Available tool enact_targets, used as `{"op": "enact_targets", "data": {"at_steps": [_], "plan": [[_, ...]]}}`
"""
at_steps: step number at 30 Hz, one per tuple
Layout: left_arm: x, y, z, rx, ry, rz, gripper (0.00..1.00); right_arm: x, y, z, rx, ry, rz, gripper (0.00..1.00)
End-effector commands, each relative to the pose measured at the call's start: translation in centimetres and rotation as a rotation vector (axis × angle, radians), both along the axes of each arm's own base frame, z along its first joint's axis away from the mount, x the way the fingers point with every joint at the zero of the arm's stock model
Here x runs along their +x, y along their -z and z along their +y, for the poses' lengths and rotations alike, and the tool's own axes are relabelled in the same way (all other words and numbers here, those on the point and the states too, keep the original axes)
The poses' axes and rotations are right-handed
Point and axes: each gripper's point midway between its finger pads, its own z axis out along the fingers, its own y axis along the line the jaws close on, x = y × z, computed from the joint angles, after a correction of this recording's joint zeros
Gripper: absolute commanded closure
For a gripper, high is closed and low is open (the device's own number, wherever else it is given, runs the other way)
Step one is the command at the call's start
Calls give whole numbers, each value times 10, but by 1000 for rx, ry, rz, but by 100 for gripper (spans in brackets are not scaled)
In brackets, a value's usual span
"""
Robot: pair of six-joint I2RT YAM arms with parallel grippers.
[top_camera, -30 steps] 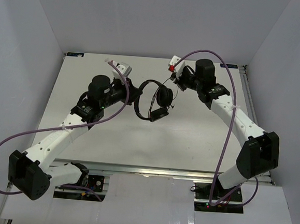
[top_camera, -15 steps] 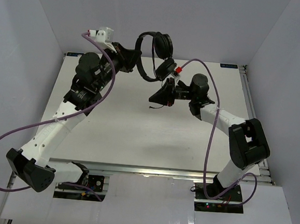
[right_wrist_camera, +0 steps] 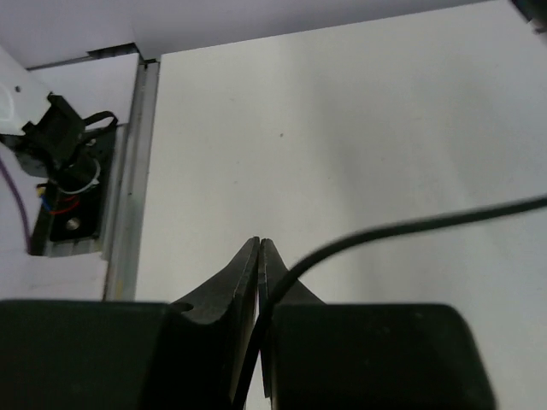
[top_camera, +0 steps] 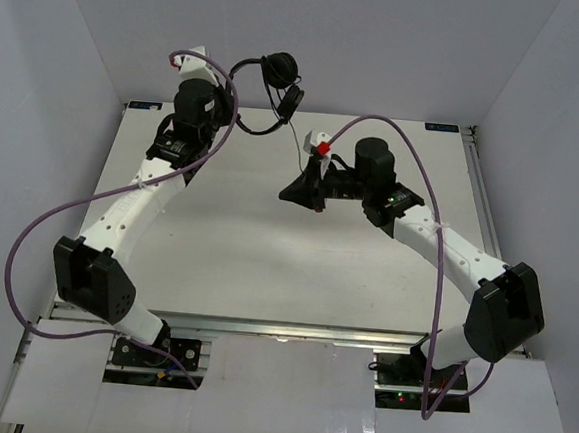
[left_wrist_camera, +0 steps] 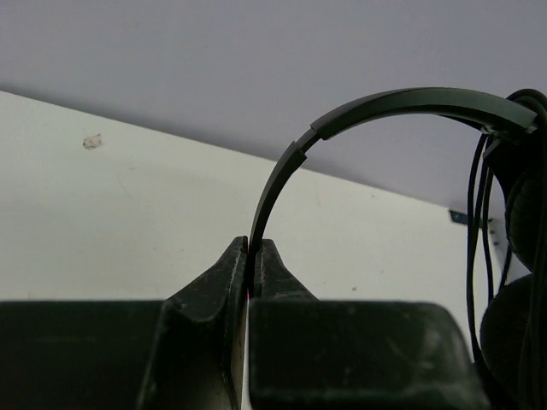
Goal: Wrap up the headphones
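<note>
The left gripper (left_wrist_camera: 252,249) has its two fingers pressed together on the thin headband (left_wrist_camera: 376,104) of the headphones (top_camera: 280,69), pinching it near the middle of the arch. It holds them up off the white table (top_camera: 266,265), over the far edge and left of centre, in front of the back wall. The two round earcups hang to the right of the gripper, one just above the other, with thin black cord strands running down beside them.

The right gripper (right_wrist_camera: 259,248) is above the middle of the table, to the near right of the headphones, with its tips pointing left. Its fingers are closed tight on the cord (right_wrist_camera: 402,225), which comes out between the tips and runs away to the right in the wrist view.
</note>
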Motion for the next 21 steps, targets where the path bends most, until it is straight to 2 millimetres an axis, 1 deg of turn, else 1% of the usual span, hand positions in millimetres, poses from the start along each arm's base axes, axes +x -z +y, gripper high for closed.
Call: {"op": "enact_targets", "data": {"at_steps": [1, 2, 3, 5, 6, 8, 10, 11, 13, 15, 17, 18, 21], "plan": [[21, 38, 0, 162, -8, 103, 100, 21, -9, 2, -322, 152, -350, 92], [26, 61, -4, 206, 18, 154, 100, 26, -8, 0, -417, 175, -412, 92], [27, 77, -9, 238, 49, 186, 100, 32, -3, -5, -514, 205, -474, 92], [26, 102, -17, 287, 98, 237, 100, 43, 9, -19, -686, 254, -592, 92], [24, 117, -21, 324, 126, 266, 100, 53, 7, -28, -776, 293, -691, 92], [15, 147, -37, 386, 210, 321, 100, 63, 15, -41, -935, 314, -840, 92], [7, 170, -50, 458, 291, 362, 100, 73, 17, -57, -1096, 355, -966, 92], [-1, 179, -60, 475, 342, 376, 100, 78, 20, -64, -1165, 353, -1027, 92], [-15, 194, -74, 504, 413, 396, 100, 85, 23, -70, -1248, 324, -1118, 92], [-26, 200, -86, 508, 488, 408, 100, 88, 22, -75, -1293, 313, -1157, 92], [-39, 206, -97, 492, 574, 418, 100, 89, 23, -76, -1305, 299, -1171, 92], [-42, 208, -97, 497, 584, 421, 100, 89, 24, -76, -1311, 292, -1175, 92], [-59, 212, -106, 486, 669, 431, 100, 89, 31, -79, -1323, 248, -1190, 92]]}}
